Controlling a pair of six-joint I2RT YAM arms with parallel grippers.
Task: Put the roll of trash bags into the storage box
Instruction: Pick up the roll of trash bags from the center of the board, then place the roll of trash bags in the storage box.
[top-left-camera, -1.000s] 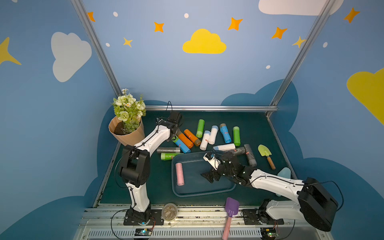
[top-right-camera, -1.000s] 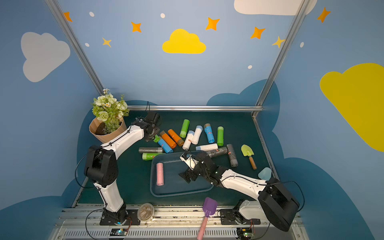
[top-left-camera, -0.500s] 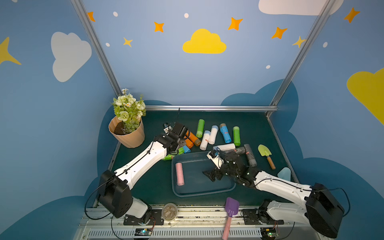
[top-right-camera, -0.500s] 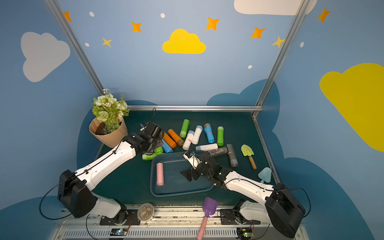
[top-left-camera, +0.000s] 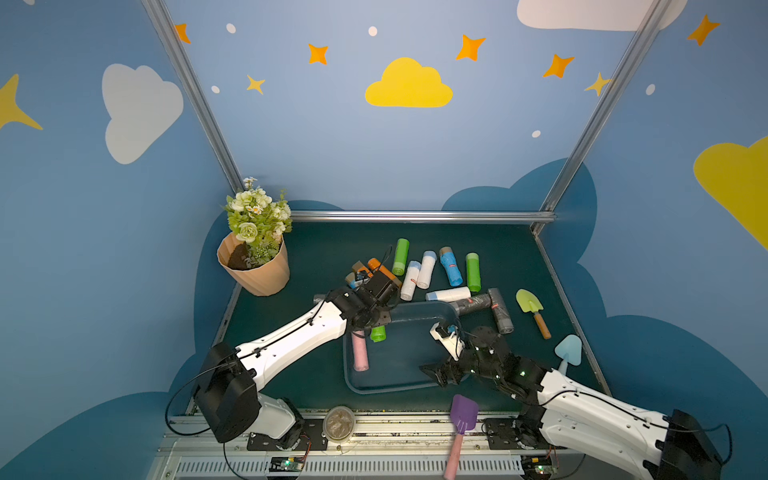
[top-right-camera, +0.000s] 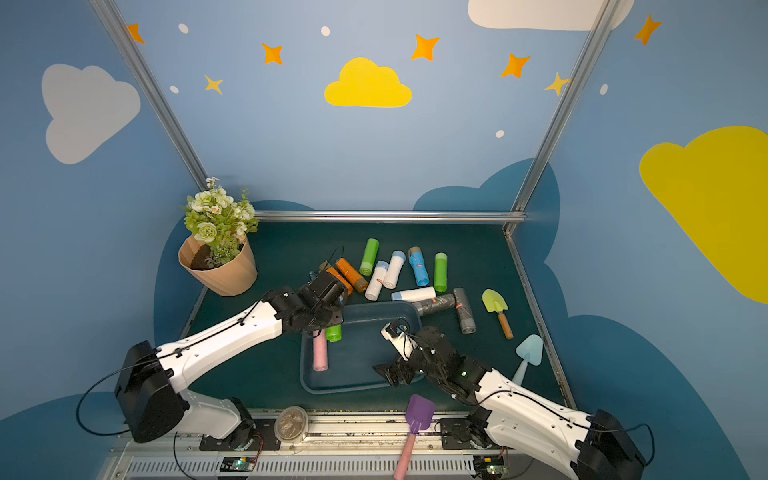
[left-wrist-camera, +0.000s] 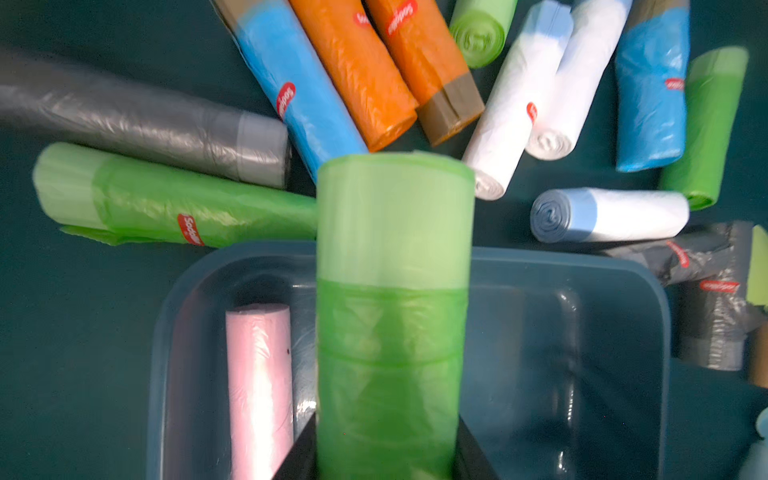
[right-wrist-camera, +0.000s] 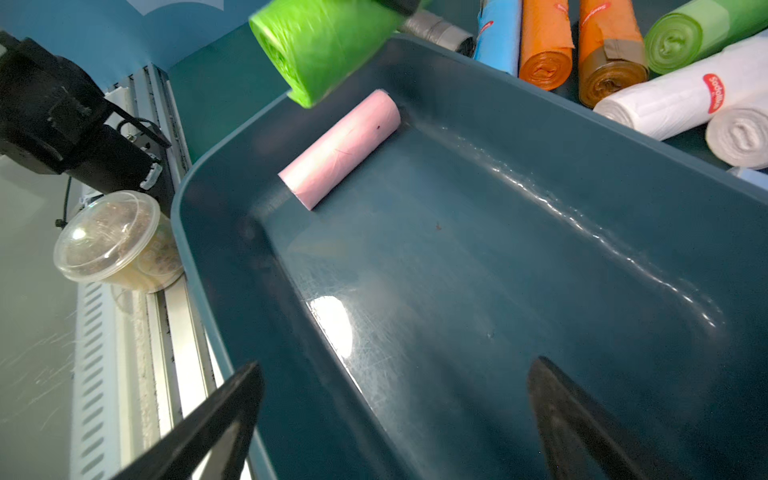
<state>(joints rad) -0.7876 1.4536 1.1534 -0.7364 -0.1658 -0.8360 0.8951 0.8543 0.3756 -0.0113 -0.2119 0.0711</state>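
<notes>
A bright green roll of trash bags (left-wrist-camera: 390, 311) is clamped lengthwise in my left gripper (left-wrist-camera: 386, 457), its black fingers pressed on both sides. In both top views this green roll (top-left-camera: 378, 333) (top-right-camera: 333, 333) hangs over the far left corner of the dark blue-teal storage box (top-left-camera: 407, 357), just above its rim. A pink roll (top-left-camera: 360, 353) lies inside along the box's left wall. My right gripper (right-wrist-camera: 397, 365) is open, its fingers straddling the box's near right rim (right-wrist-camera: 291, 332), holding nothing. In the right wrist view the green roll (right-wrist-camera: 320, 45) floats above the pink roll (right-wrist-camera: 338, 147).
Several loose rolls (top-left-camera: 451, 268) lie on the mat behind and right of the box. A tan flower pot (top-left-camera: 255, 270) stands back left. A green trowel (top-left-camera: 530, 303), a pale blue shovel (top-left-camera: 567, 351), a purple spatula (top-left-camera: 463, 411) and a lidded clear cup (top-left-camera: 339, 423) sit nearby.
My left arm has swung from the back-left rolls toward the box, carrying the green roll over its far left corner. My right gripper has drifted a little toward the box's near rim.
</notes>
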